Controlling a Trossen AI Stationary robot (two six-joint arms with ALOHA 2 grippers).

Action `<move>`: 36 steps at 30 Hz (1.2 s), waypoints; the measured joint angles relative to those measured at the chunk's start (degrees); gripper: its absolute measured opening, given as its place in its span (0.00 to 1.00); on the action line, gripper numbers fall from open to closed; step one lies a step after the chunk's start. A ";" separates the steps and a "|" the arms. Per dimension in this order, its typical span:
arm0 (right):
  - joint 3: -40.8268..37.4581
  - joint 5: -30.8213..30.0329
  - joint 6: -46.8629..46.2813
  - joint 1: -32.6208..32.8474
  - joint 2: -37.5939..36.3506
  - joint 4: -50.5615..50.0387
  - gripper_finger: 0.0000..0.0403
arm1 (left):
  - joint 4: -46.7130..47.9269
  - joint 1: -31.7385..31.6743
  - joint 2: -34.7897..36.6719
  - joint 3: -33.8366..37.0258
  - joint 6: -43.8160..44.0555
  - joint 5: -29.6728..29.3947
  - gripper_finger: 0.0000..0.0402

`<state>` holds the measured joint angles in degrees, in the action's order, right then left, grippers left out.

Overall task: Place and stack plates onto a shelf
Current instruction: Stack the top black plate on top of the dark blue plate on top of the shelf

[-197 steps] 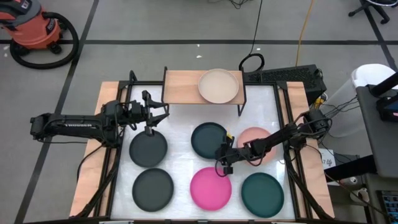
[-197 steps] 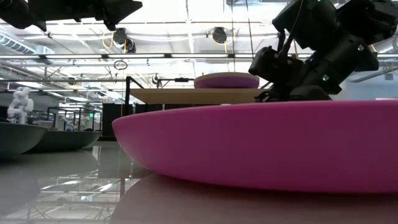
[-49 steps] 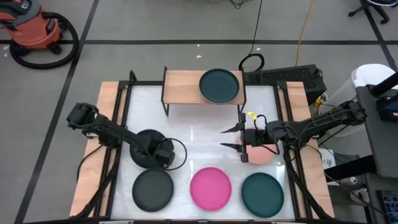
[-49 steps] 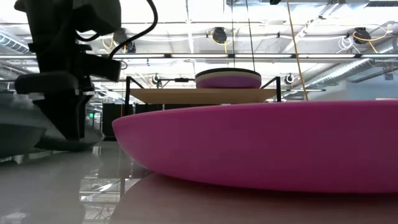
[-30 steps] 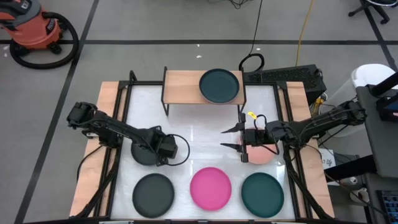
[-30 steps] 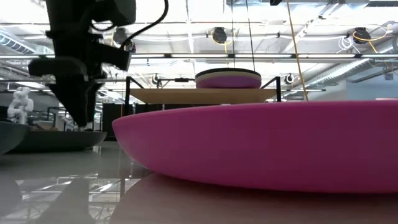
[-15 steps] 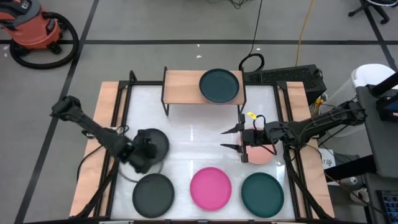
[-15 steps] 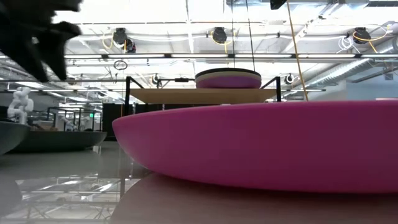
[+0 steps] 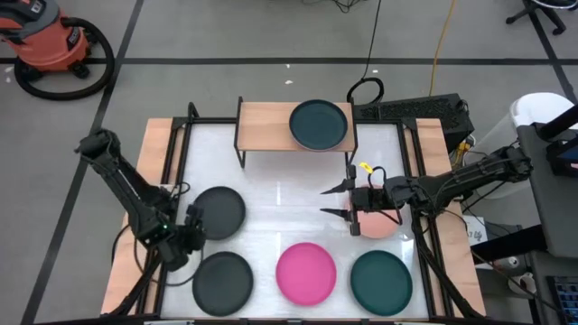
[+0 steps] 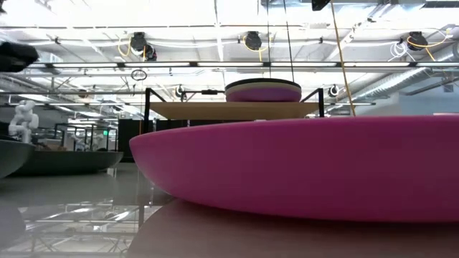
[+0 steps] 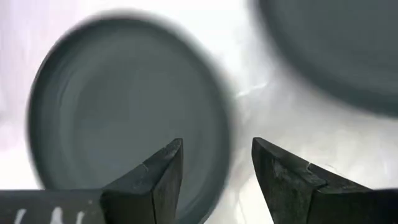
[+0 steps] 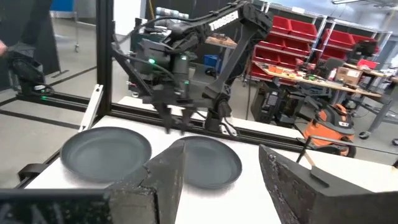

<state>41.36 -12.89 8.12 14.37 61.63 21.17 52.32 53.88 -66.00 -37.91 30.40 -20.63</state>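
Counting plates: two dark grey plates (image 9: 219, 210) and one hot pink plate (image 9: 305, 272), teal plate (image 9: 380, 281), salmon plate (image 9: 379, 223) on table; teal-topped stack (image 9: 318, 125) on shelf (image 9: 262, 125). Left gripper (image 11: 214, 165) and right gripper (image 9: 336, 200) both open, empty.

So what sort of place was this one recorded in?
Most likely a robotics lab or workshop. Beyond the table stand red parts bins on racking and a cluttered workbench, an orange shop vacuum sits on the tape-marked floor, and the low view shows bare ceiling ducts.
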 joint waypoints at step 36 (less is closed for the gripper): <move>-0.02 -2.35 -0.30 -0.02 0.02 1.08 0.46 | 5.91 -10.97 -13.51 -9.54 -7.69 -2.13 0.03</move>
<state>41.34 -15.25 7.82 14.35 61.65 22.25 58.23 42.92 -79.50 -47.45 22.70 -22.76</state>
